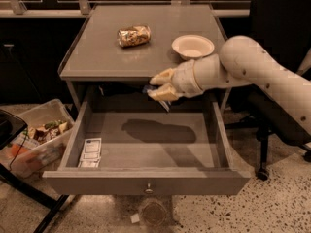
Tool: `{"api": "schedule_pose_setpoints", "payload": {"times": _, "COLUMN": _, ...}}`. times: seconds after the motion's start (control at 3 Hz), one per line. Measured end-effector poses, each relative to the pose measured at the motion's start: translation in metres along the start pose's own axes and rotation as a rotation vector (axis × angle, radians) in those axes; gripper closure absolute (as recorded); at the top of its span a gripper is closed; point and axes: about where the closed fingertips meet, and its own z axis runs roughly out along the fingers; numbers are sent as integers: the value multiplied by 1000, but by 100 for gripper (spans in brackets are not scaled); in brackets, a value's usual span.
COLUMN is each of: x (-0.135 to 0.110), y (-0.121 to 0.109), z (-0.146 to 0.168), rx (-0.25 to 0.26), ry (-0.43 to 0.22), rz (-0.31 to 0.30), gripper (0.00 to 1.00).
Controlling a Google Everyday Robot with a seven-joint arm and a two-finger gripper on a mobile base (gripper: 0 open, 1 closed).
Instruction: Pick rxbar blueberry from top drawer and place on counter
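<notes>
At frame centre, over open drawer (97,182), just under front edge of counter (97,52): gripper (163,85) clamped on blue snack bar (164,103), clear of drawer floor. Bar mostly hidden by fingers; long axis slanted, free end pointing lower right.

Odds and ends in view

A golden drink can (133,35) lies upper centre, with a white bowl (193,46) to its right (just above the jaws, mid-frame). White flat packets (91,152) lie lower left, a clear bin (34,140) of clutter sits at the left edge, and a black chair (279,52) stands at right.
</notes>
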Motion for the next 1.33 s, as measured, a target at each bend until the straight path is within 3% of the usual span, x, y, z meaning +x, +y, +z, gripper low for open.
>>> {"api": "schedule_pose_setpoints", "payload": {"times": 0.33, "x": -54, "y": -33, "z": -4, "rx": 43, "ry": -53, "rz": -72, "gripper": 100}}
{"api": "schedule_pose_setpoints", "payload": {"times": 0.67, "x": -104, "y": -65, "z": -5, "rx": 87, "ry": -50, "rz": -135, "gripper": 100}}
{"api": "schedule_pose_setpoints", "payload": {"times": 1.0, "x": -143, "y": -94, "z": -2, "rx": 142, "ry": 8, "rz": -172, "gripper": 100}}
{"api": "schedule_pose_setpoints", "payload": {"times": 1.33, "x": -152, "y": -121, "z": 6, "rx": 181, "ry": 95, "rz": -160, "gripper": 100}}
